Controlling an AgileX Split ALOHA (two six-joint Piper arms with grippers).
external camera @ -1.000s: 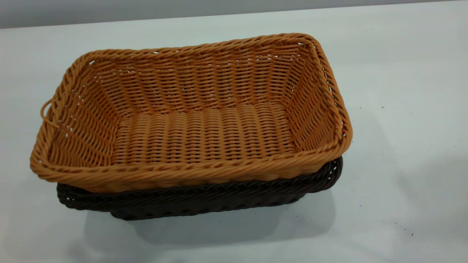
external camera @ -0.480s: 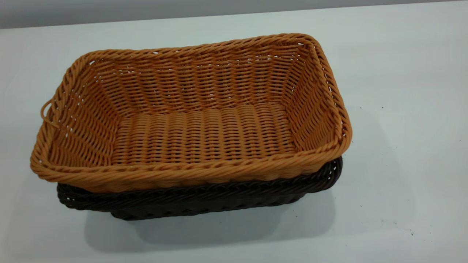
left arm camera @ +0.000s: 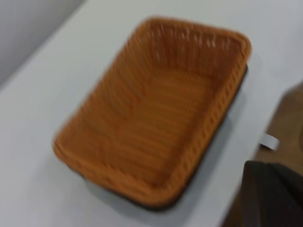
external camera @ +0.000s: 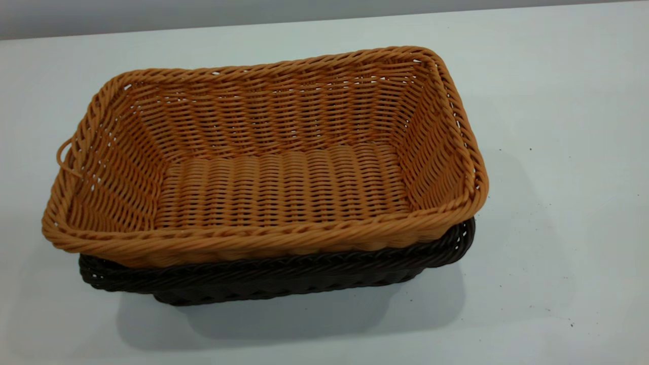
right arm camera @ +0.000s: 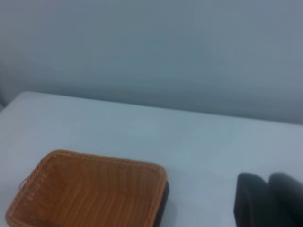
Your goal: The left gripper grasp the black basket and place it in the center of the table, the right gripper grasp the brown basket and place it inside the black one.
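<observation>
On the table (external camera: 557, 101), near its middle, the brown basket (external camera: 274, 167) sits nested inside the black basket (external camera: 284, 281), upright, with only the dark rim and a strip of wall showing under the front and right edges. The nesting looks slightly offset: the brown rim overhangs on the left, while the black rim pokes out at the right corner. Judged from this, both placements are done and nothing is left to stack. Neither gripper appears in the exterior view, so both arms are pulled back clear of the baskets. The dark shape (right arm camera: 267, 201) at the edge of the right wrist view may be gripper parts, and a dark object (left arm camera: 274, 194) also sits at the edge of the left wrist view; jaw state cannot be told for either. A small white tag (left arm camera: 270, 141) lies off the table edge. Nothing blocks the baskets; only dark specks (external camera: 531, 149) dot the surface.
</observation>
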